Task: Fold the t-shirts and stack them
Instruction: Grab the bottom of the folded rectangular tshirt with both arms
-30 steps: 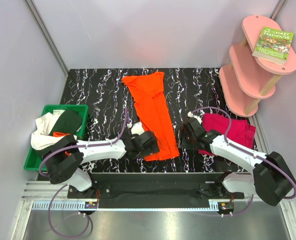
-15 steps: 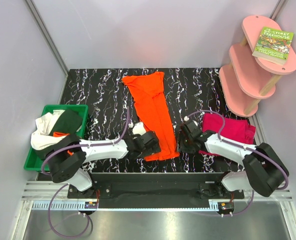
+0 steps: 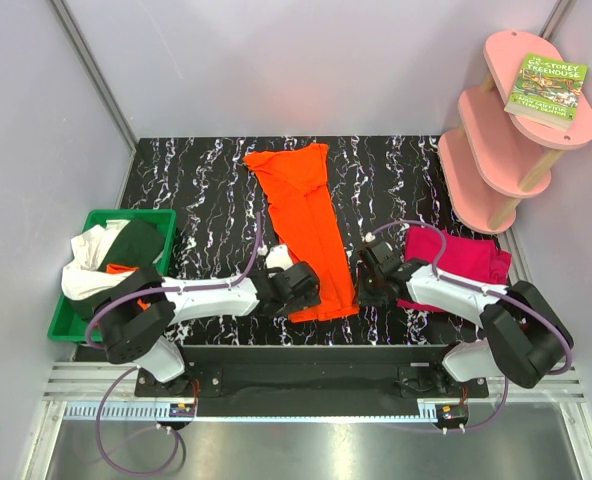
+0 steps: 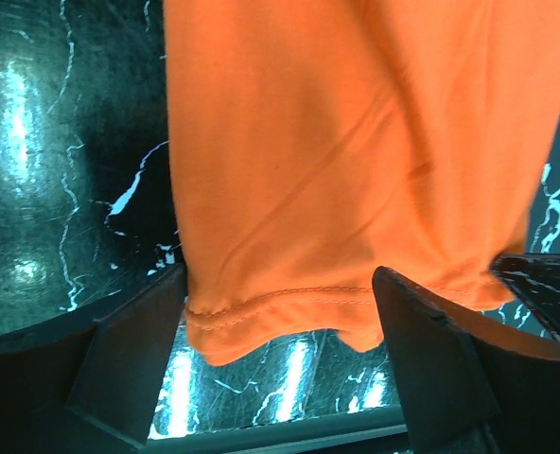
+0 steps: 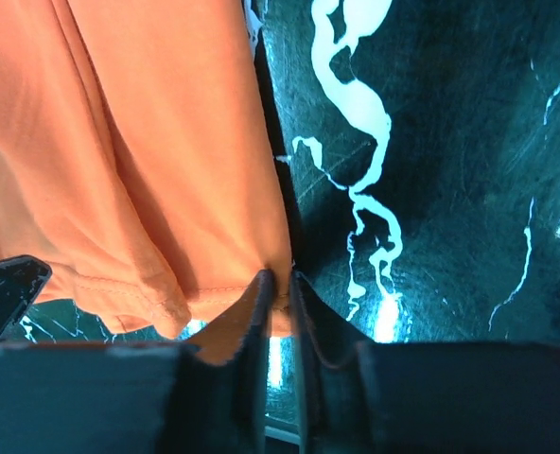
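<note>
Black tabletop veined with white, seen from above, fills an enclosure with pale grey walls. Two t-shirts lie on it. One orange t-shirt is folded lengthwise into a long narrow strip that runs from the far middle toward the near edge. One magenta t-shirt lies folded to its right, near the right edge.

Two white robot arms reach in from the near edge, one to each near corner of the orange strip. The left claw is spread wide, one dark finger on either side of the stitched near hem; its wrist view shows the cloth lying flat between them. The right claw is pinched together on the near right corner of the orange t-shirt, with the hem caught between its two fingers.

At the left edge stands one green bin heaped with three more garments: a white shirt, a dark green shirt and a small visible patch of another orange shirt. At the far right stands one pink shelf with three round tiers. One book with a green cover lies on the top tier.
</note>
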Available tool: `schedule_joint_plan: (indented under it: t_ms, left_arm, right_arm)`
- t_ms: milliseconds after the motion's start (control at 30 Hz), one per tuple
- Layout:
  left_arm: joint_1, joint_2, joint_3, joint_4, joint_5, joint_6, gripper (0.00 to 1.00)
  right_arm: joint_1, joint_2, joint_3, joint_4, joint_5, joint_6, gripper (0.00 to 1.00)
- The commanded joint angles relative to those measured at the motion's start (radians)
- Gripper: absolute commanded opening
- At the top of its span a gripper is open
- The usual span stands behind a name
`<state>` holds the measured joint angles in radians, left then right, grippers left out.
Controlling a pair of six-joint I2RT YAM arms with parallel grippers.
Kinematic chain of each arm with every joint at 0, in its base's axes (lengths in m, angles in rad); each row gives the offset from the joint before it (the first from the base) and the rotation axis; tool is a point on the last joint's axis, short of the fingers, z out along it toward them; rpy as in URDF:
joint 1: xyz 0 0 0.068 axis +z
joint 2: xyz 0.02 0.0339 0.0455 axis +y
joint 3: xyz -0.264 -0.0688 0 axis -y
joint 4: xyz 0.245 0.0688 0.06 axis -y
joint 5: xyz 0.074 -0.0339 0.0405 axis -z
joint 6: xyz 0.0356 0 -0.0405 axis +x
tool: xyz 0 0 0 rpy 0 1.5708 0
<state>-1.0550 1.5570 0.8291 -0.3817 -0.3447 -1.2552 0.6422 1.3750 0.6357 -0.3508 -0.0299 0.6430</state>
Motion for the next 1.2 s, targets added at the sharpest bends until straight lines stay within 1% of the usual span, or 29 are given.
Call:
schedule_joint_plan:
  t_ms: [0,67,100,133,200,433,500,633,667,733,800,833,900,933,1100,1167]
  left_arm:
    - [-0.01,-0.018,-0.004,-0.063,0.006,-0.01,0.82]
    - [-0.014,-0.038,-0.016,-0.065,0.013,-0.01,0.78]
    - [-0.019,-0.043,-0.027,-0.066,0.016,-0.01,0.73]
    - [-0.022,-0.048,-0.031,-0.065,0.022,-0.01,0.7]
    - [-0.03,-0.057,-0.044,-0.065,0.03,-0.006,0.66]
    - [-0.056,-0.061,-0.061,-0.068,0.053,-0.007,0.68]
    - [-0.06,-0.063,-0.062,-0.068,0.052,-0.01,0.65]
    - [-0.066,-0.064,-0.065,-0.068,0.052,-0.007,0.41]
    - [-0.068,-0.064,-0.068,-0.066,0.052,-0.009,0.32]
    - [-0.069,-0.064,-0.074,-0.069,0.052,-0.01,0.19]
    - [-0.069,-0.064,-0.081,-0.071,0.053,-0.015,0.03]
    - [-0.069,-0.066,-0.079,-0.071,0.053,-0.015,0.0]
    - [-0.071,-0.069,-0.084,-0.074,0.052,-0.016,0.0]
    - [-0.071,-0.071,-0.085,-0.078,0.05,-0.015,0.0]
    - [-0.082,-0.078,-0.088,-0.111,0.061,0.019,0.0]
    - [-0.088,-0.089,-0.097,-0.131,0.064,0.028,0.0]
  right_arm:
    - [0.002,-0.04,0.012,-0.043,-0.018,0.021,0.15]
    - [0.007,-0.045,0.022,-0.057,-0.019,0.024,0.09]
    - [0.011,-0.047,0.025,-0.06,-0.021,0.023,0.08]
    - [0.014,-0.047,0.03,-0.069,-0.019,0.026,0.05]
    - [0.022,-0.047,0.038,-0.074,-0.016,0.027,0.05]
    - [0.043,-0.033,0.048,-0.076,-0.007,0.041,0.05]
    - [0.047,-0.022,0.051,-0.076,-0.002,0.043,0.05]
    - [0.05,-0.013,0.053,-0.073,0.001,0.044,0.04]
    - [0.051,-0.013,0.052,-0.073,0.002,0.046,0.04]
    - [0.051,-0.011,0.048,-0.073,0.005,0.049,0.04]
    - [0.051,-0.011,0.047,-0.073,0.007,0.052,0.04]
    - [0.053,-0.011,0.042,-0.071,0.008,0.053,0.03]
    - [0.056,-0.014,0.038,-0.071,0.005,0.061,0.02]
    - [0.057,-0.017,0.033,-0.07,0.005,0.064,0.0]
    - [0.082,-0.034,0.021,-0.066,-0.005,0.096,0.0]
    - [0.109,-0.036,0.019,-0.065,-0.007,0.112,0.0]
